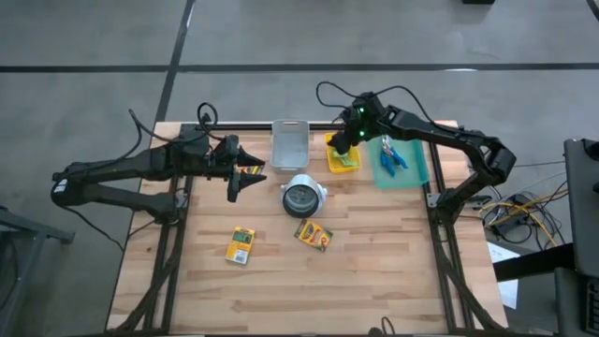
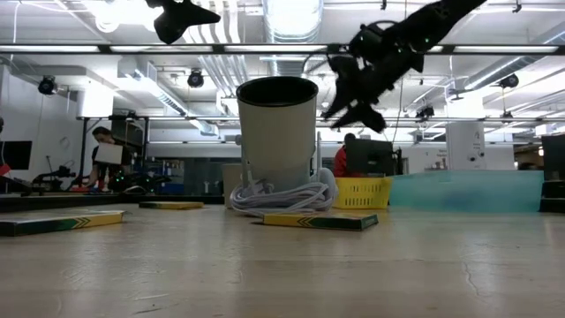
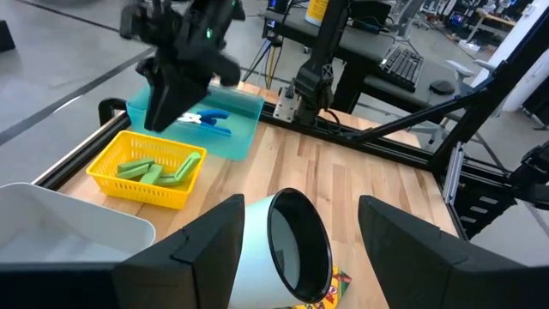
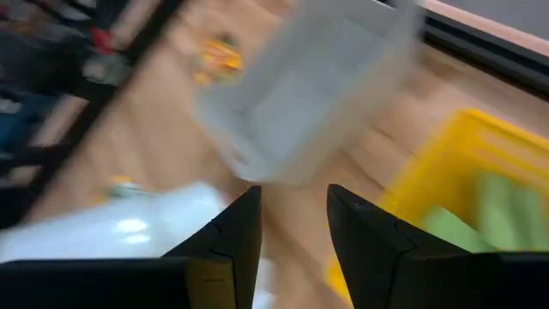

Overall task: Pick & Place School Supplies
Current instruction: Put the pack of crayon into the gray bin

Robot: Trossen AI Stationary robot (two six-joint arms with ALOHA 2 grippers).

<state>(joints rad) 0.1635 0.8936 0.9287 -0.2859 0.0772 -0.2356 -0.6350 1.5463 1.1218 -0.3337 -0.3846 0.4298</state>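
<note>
Three flat yellow-and-green crayon boxes lie on the wood: one near the front (image 1: pixel 241 245), one by the middle (image 1: pixel 314 234), one under my left gripper (image 1: pixel 251 172). Light-green sticks (image 3: pixel 154 169) lie in a yellow basket (image 1: pixel 343 159). Blue-handled pliers (image 1: pixel 391 154) lie in a teal tray (image 1: pixel 402 164). My right gripper (image 1: pixel 340 145) hovers above the basket, open with nothing between its fingers (image 4: pixel 293 196). My left gripper (image 1: pixel 245 176) hangs high over the left half of the table, open and empty (image 3: pixel 300 215).
A clear grey bin (image 1: pixel 290 142) stands at the far edge, left of the basket. A white cup (image 1: pixel 302 197) with a coiled white cord around its foot stands mid-table. Black frame rails run along the table's far, left and right edges. Bare wood lies at the near side.
</note>
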